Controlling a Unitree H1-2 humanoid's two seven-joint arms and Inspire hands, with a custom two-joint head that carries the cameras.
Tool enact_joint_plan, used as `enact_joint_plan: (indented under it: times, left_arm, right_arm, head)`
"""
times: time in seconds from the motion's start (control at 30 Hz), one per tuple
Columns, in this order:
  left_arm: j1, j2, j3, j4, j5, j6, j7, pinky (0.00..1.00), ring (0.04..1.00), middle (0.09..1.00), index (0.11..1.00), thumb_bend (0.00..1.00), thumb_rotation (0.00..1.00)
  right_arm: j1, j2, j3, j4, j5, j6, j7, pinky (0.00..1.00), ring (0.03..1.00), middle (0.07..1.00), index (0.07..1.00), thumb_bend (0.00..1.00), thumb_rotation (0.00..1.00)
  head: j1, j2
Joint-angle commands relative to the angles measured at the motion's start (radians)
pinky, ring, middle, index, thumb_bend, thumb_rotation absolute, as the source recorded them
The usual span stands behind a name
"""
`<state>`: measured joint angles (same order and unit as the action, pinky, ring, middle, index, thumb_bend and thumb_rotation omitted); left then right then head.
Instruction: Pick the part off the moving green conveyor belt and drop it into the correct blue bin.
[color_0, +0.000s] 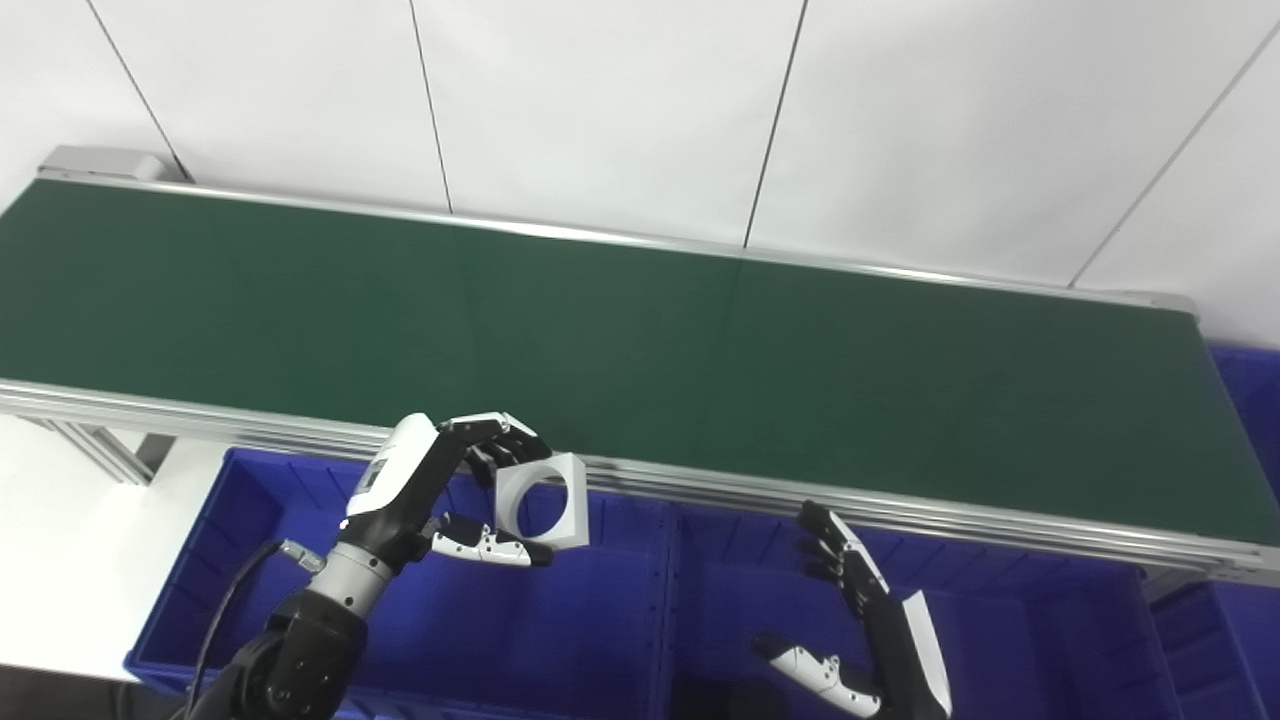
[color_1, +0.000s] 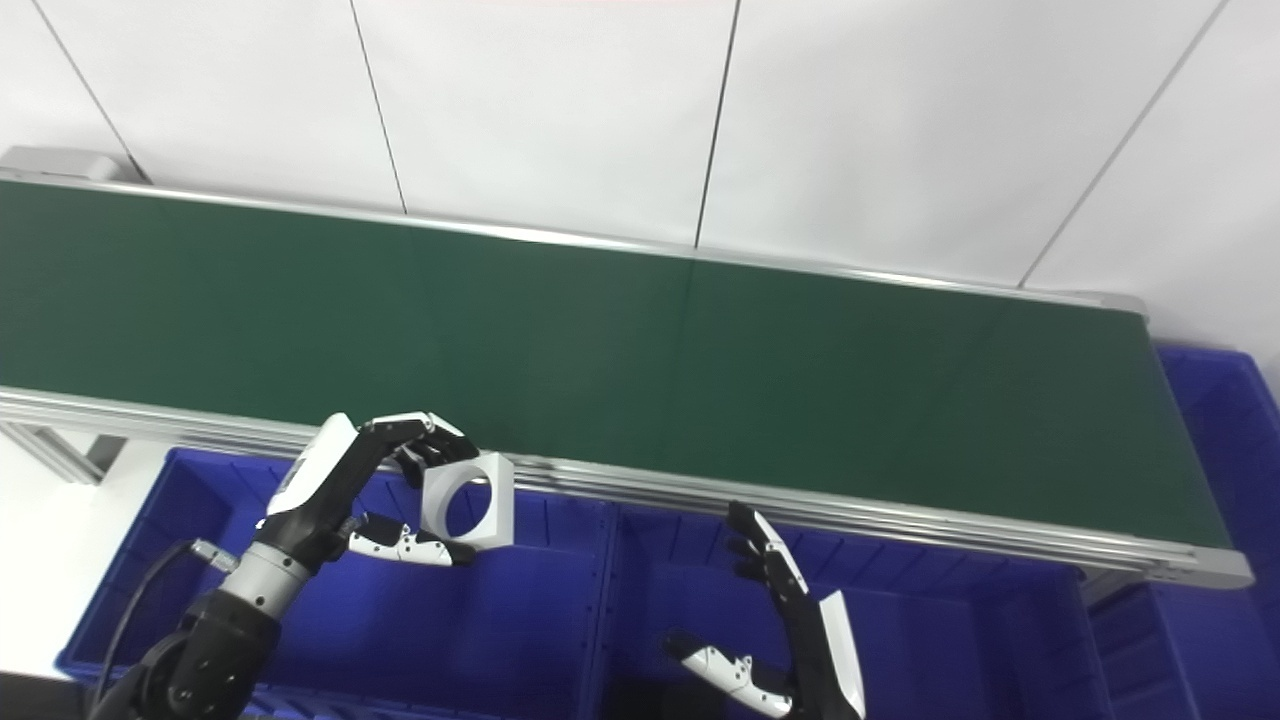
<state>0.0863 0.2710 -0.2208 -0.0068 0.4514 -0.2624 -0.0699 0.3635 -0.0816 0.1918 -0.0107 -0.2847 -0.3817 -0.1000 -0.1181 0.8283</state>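
My left hand (color_0: 455, 480) is shut on the part (color_0: 545, 502), a white square block with a round hole through it. It holds the part in the air above the left blue bin (color_0: 250, 560), just in front of the belt's near rail. The green conveyor belt (color_0: 640, 350) runs across the view and carries nothing. My right hand (color_0: 850, 620) is open and empty, fingers spread, over the middle blue bin (color_0: 1050, 620). In the right eye view the part (color_1: 468, 502) and my left hand (color_1: 380, 475) show the same way.
A dividing wall (color_0: 662, 590) separates the left and middle bins. Another blue bin (color_0: 1245, 390) stands at the belt's right end. A silver rail (color_0: 900, 510) edges the belt's near side. A white wall is behind the belt.
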Motion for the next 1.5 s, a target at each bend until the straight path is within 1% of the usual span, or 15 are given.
enact_joint_plan:
  times: [0.0, 0.1, 0.37, 0.67, 0.73, 0.77, 0.8, 0.83, 0.9, 0.97, 1.03, 1.17, 1.2, 1.27, 1.47]
  left_arm:
    - [-0.011, 0.031, -0.016, -0.024, 0.008, 0.026, -0.049, 0.39, 0.466, 0.501, 0.493, 0.48, 0.0]
    - [-0.01, 0.042, -0.036, -0.039, 0.038, 0.08, -0.095, 0.38, 0.443, 0.502, 0.509, 0.47, 0.0]
    - [-0.033, 0.072, -0.065, -0.038, 0.077, 0.144, -0.172, 0.37, 0.439, 0.514, 0.499, 0.47, 0.0]
    - [-0.049, 0.107, -0.098, -0.031, 0.162, 0.208, -0.213, 0.36, 0.481, 0.53, 0.489, 0.47, 0.0]
    - [-0.05, 0.115, -0.11, -0.042, 0.194, 0.237, -0.234, 0.69, 0.737, 0.736, 0.497, 0.5, 0.04]
    - [-0.049, 0.119, -0.115, -0.048, 0.206, 0.248, -0.242, 0.78, 0.795, 0.782, 0.553, 0.55, 0.07]
    - [-0.048, 0.12, -0.117, -0.053, 0.213, 0.257, -0.247, 0.87, 0.845, 0.824, 0.684, 0.64, 0.14]
    - [-0.045, 0.123, -0.117, -0.058, 0.214, 0.259, -0.253, 0.9, 0.858, 0.835, 0.716, 0.67, 0.15]
    - [-0.04, 0.129, -0.116, -0.069, 0.21, 0.259, -0.263, 0.98, 0.909, 0.88, 0.789, 0.77, 0.34]
    - [-0.035, 0.137, -0.112, -0.076, 0.196, 0.25, -0.268, 0.99, 0.932, 0.908, 0.826, 0.84, 0.44]
    - [-0.027, 0.144, -0.103, -0.083, 0.159, 0.24, -0.276, 1.0, 0.953, 0.935, 0.866, 0.92, 0.5]
    - [-0.01, 0.145, -0.069, -0.104, -0.017, 0.22, -0.324, 1.0, 0.966, 0.948, 0.888, 0.95, 0.49]
    - [-0.002, 0.134, -0.054, -0.102, -0.102, 0.2, -0.337, 0.99, 0.965, 0.947, 0.888, 0.96, 0.49]
    - [0.014, 0.106, -0.029, -0.097, -0.242, 0.169, -0.351, 0.86, 0.926, 0.929, 0.874, 0.98, 0.47]
    - [0.063, 0.009, 0.007, -0.087, -0.537, 0.124, -0.386, 0.83, 0.858, 0.862, 0.833, 0.96, 0.4]
  right_arm:
    - [-0.007, 0.011, -0.006, -0.037, 0.003, 0.004, 0.005, 0.75, 0.815, 0.868, 0.889, 0.8, 0.54]
    - [-0.005, 0.013, -0.007, -0.044, -0.001, 0.011, 0.01, 0.75, 0.818, 0.867, 0.891, 0.79, 0.53]
    - [-0.002, 0.019, -0.011, -0.059, 0.002, 0.019, 0.021, 0.76, 0.819, 0.867, 0.891, 0.8, 0.55]
    - [0.003, 0.023, -0.014, -0.074, 0.007, 0.027, 0.031, 0.76, 0.823, 0.866, 0.891, 0.79, 0.55]
    - [0.003, 0.023, -0.015, -0.076, 0.01, 0.028, 0.033, 0.76, 0.821, 0.865, 0.889, 0.8, 0.55]
    - [0.004, 0.023, -0.015, -0.077, 0.01, 0.028, 0.033, 0.76, 0.819, 0.864, 0.889, 0.8, 0.55]
    - [0.004, 0.023, -0.015, -0.078, 0.01, 0.028, 0.034, 0.76, 0.818, 0.863, 0.889, 0.8, 0.55]
    - [0.004, 0.023, -0.015, -0.079, 0.009, 0.028, 0.034, 0.76, 0.818, 0.863, 0.889, 0.8, 0.55]
    - [0.005, 0.022, -0.016, -0.081, 0.007, 0.032, 0.035, 0.76, 0.818, 0.863, 0.889, 0.79, 0.54]
    - [0.006, 0.023, -0.016, -0.084, 0.006, 0.034, 0.035, 0.76, 0.818, 0.864, 0.89, 0.8, 0.54]
    - [0.008, 0.024, -0.018, -0.085, 0.007, 0.035, 0.037, 0.76, 0.817, 0.863, 0.889, 0.8, 0.54]
    - [0.01, 0.022, -0.018, -0.092, 0.006, 0.041, 0.043, 0.76, 0.819, 0.865, 0.889, 0.79, 0.54]
    - [0.011, 0.023, -0.018, -0.095, 0.004, 0.044, 0.044, 0.76, 0.819, 0.865, 0.89, 0.79, 0.54]
    - [0.012, 0.024, -0.018, -0.098, 0.005, 0.05, 0.046, 0.75, 0.817, 0.867, 0.89, 0.8, 0.55]
    - [0.013, 0.024, -0.016, -0.101, 0.005, 0.049, 0.048, 0.76, 0.822, 0.869, 0.891, 0.78, 0.53]
  head:
    - [0.0, 0.004]
    - [-0.003, 0.015]
    - [-0.01, 0.038]
    - [-0.02, 0.052]
    - [-0.021, 0.056]
    - [-0.024, 0.059]
    - [-0.024, 0.059]
    - [-0.027, 0.062]
    - [-0.029, 0.063]
    - [-0.031, 0.065]
    - [-0.033, 0.066]
    - [-0.04, 0.068]
    - [-0.043, 0.069]
    - [-0.045, 0.068]
    - [-0.06, 0.071]
